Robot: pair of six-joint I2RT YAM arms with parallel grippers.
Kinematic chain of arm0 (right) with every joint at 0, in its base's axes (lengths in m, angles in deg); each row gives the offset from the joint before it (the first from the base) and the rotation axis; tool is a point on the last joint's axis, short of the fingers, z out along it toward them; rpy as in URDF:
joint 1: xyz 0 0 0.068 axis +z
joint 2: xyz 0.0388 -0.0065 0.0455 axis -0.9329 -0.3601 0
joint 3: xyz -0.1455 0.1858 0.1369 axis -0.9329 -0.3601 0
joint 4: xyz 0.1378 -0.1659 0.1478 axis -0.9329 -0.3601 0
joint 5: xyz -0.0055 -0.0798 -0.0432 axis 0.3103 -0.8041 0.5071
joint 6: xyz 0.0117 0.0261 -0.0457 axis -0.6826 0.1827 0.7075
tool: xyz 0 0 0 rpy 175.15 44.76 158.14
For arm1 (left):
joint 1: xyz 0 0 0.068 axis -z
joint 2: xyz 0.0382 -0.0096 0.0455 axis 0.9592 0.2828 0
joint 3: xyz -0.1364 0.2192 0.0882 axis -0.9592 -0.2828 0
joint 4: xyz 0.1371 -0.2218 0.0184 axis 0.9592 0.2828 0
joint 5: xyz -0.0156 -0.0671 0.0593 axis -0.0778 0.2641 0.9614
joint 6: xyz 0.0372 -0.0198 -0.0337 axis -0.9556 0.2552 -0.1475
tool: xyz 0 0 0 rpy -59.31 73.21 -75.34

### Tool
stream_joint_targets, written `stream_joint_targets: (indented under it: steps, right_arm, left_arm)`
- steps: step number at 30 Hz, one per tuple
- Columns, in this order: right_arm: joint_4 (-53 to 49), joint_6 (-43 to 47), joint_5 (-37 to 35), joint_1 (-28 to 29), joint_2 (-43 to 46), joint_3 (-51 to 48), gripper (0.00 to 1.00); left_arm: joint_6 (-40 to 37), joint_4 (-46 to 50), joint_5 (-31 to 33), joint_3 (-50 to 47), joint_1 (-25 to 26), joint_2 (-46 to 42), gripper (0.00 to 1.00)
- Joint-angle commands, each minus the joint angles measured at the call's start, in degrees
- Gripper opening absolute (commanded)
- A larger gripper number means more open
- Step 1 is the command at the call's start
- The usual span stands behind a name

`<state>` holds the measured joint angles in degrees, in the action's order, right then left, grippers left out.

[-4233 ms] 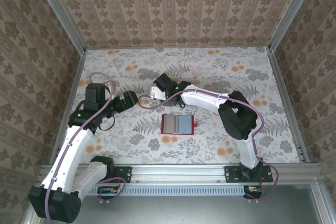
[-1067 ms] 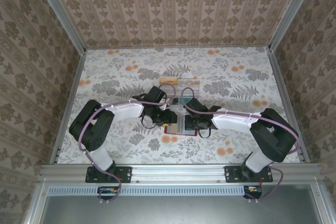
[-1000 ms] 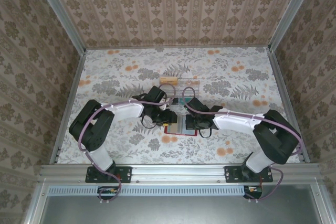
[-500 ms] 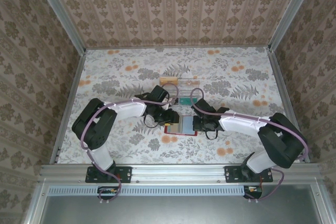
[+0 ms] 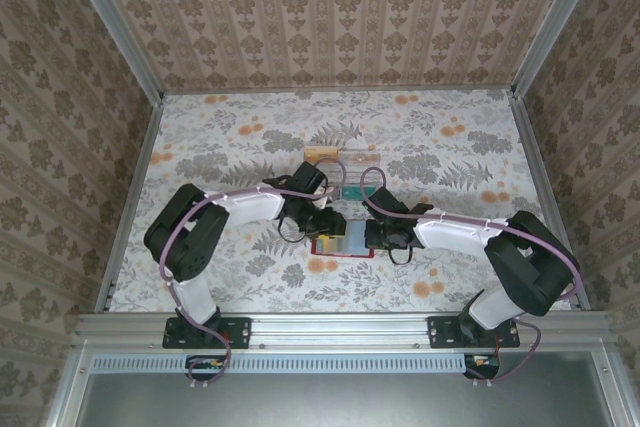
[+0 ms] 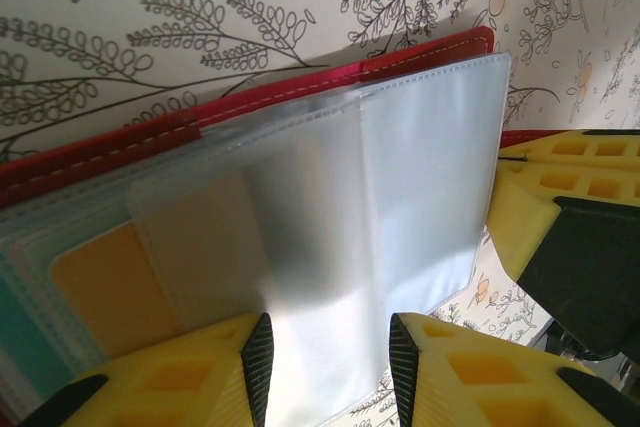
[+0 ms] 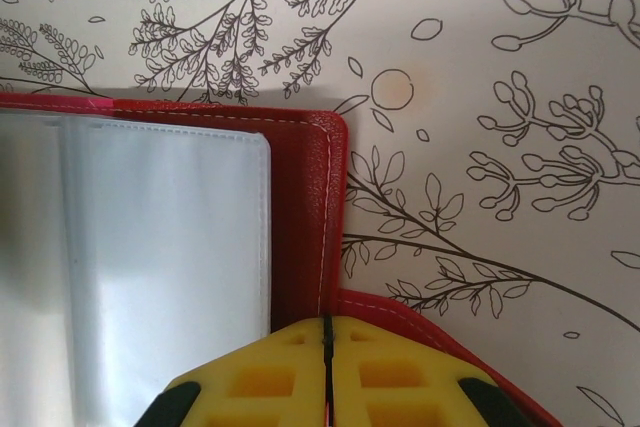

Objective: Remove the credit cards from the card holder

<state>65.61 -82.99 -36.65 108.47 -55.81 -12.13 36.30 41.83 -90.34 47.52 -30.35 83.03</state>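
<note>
Both arms have closed in on the card holder (image 5: 342, 238), which lies open on the table. Right gripper (image 7: 325, 347): fingers shut, pressing the holder's right red edge. Left gripper (image 6: 328, 347): fingers narrowly apart, astride the holder's frosted sleeve (image 6: 400, 197). I judge extraction imminent; a tan card (image 6: 105, 287) sits pocketed.
</note>
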Motion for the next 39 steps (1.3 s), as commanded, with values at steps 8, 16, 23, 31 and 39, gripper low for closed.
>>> stream_joint_targets:
  steps: [8, 16, 23, 31, 39]
  right_arm:
    - [0.6, -0.4, 2.0, 0.1, -2.2, 0.4, 0.1]
    - [0.5, -0.3, 1.9, 0.1, -1.7, 0.3, 0.1]
    - [0.4, -0.1, 1.8, 0.1, -0.8, 0.3, 0.11]
    - [0.7, -0.3, 2.0, 0.2, -1.3, 0.4, 0.11]
    - [0.7, -0.3, 1.9, 0.2, -1.3, 0.3, 0.11]
  left_arm:
    - [-2.1, 1.6, -1.7, 3.6, 1.0, 1.2, 0.38]
    - [-2.1, 2.8, -0.6, 4.5, 0.7, -1.0, 0.38]
    - [-1.1, 4.4, 3.8, 0.4, -2.5, -7.2, 0.4]
    - [0.2, 4.5, 3.8, -2.8, -3.6, -7.1, 0.42]
    - [0.1, 4.7, 3.1, -2.9, -3.3, -4.9, 0.42]
